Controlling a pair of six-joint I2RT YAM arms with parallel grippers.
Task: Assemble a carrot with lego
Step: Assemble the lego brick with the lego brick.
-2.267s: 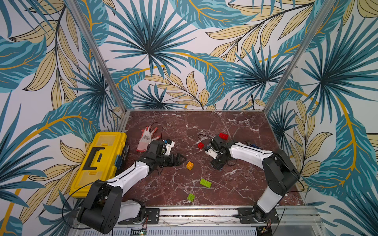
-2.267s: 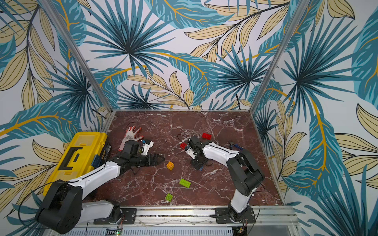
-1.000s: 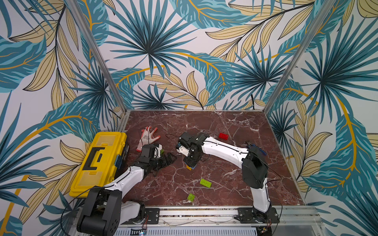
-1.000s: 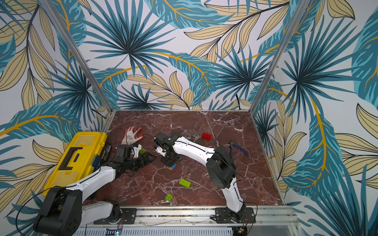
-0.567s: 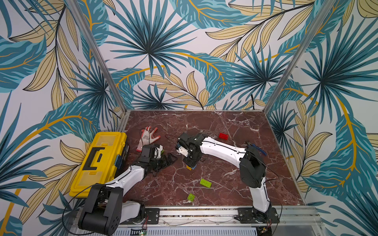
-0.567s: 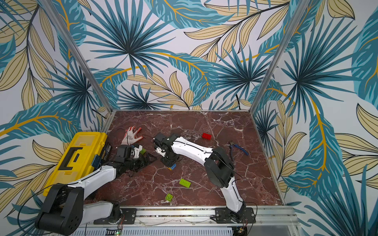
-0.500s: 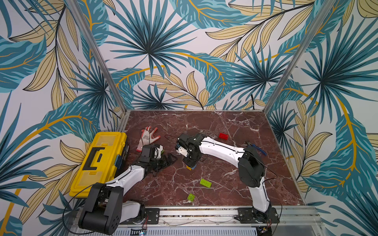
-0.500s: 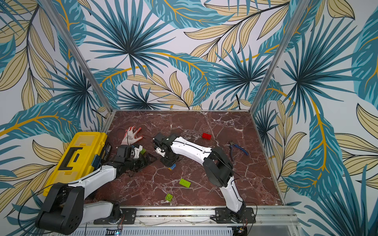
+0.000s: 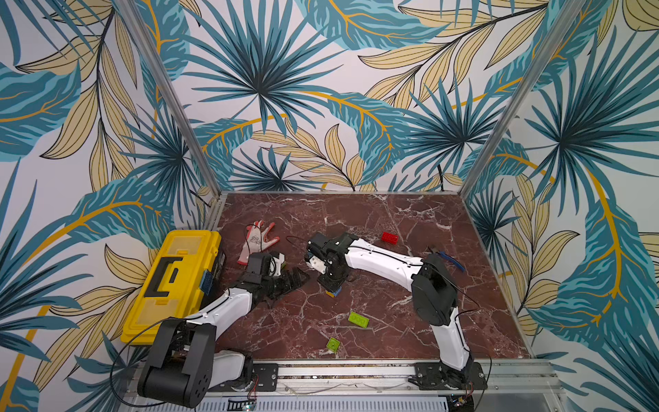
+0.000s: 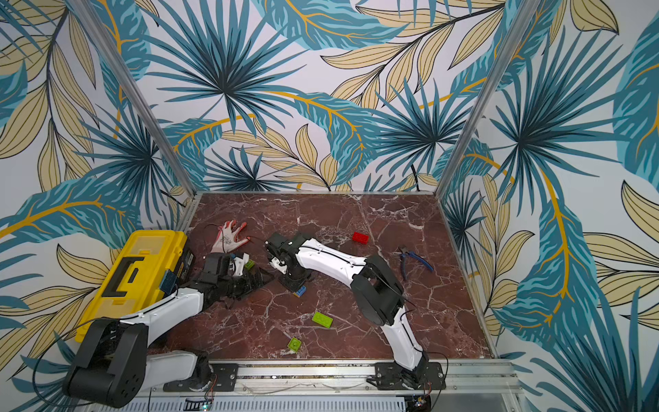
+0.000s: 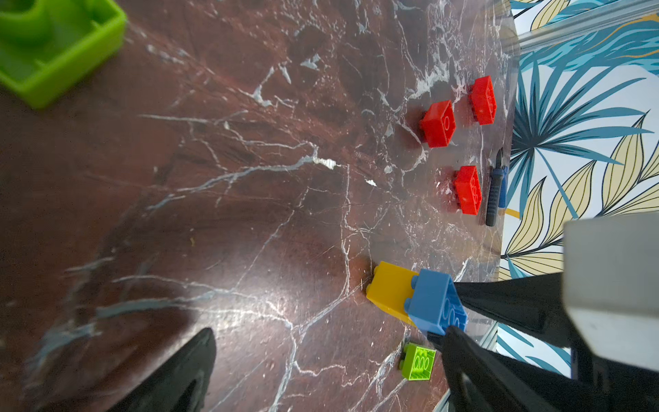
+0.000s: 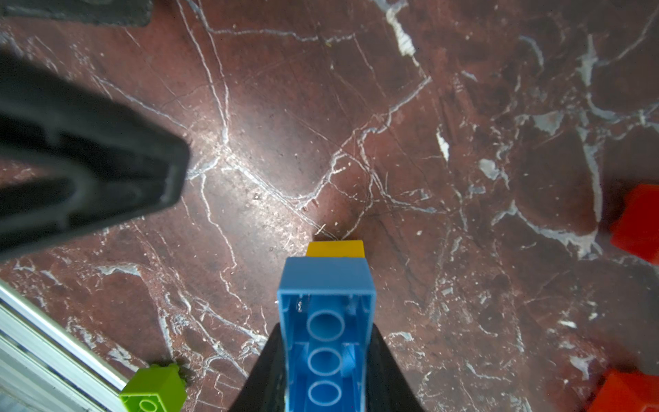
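My right gripper [image 9: 331, 285] [image 12: 326, 335] is shut on a blue brick [image 12: 326, 321] [image 11: 437, 303], hollow side toward its wrist camera. The blue brick's studded face presses against a yellow-orange brick [image 11: 390, 287] [image 12: 335, 248] on the marble floor [image 9: 392, 306]; in a top view the pair [image 10: 299, 291] sits under the fingers. My left gripper [image 9: 289, 285] [image 11: 328, 371] stands open and empty just left of them. Three red bricks [image 11: 438, 123] [image 11: 483, 100] [image 11: 468, 189] lie beyond. Lime green bricks lie near the front [image 9: 358, 319] [image 9: 333, 345] and by my left wrist [image 10: 249, 264] [image 11: 53, 46].
A yellow toolbox [image 9: 174, 281] stands at the left edge. A white and orange glove [image 9: 256, 239] lies behind my left arm. Blue-handled pliers [image 10: 413, 260] lie at the right. A metal rail [image 9: 356, 371] runs along the front edge; patterned walls close three sides.
My right arm swung left with the blue brick and set it against the yellow-orange brick. The left gripper drew back a little to the left. Both are nearly still in the last half second.
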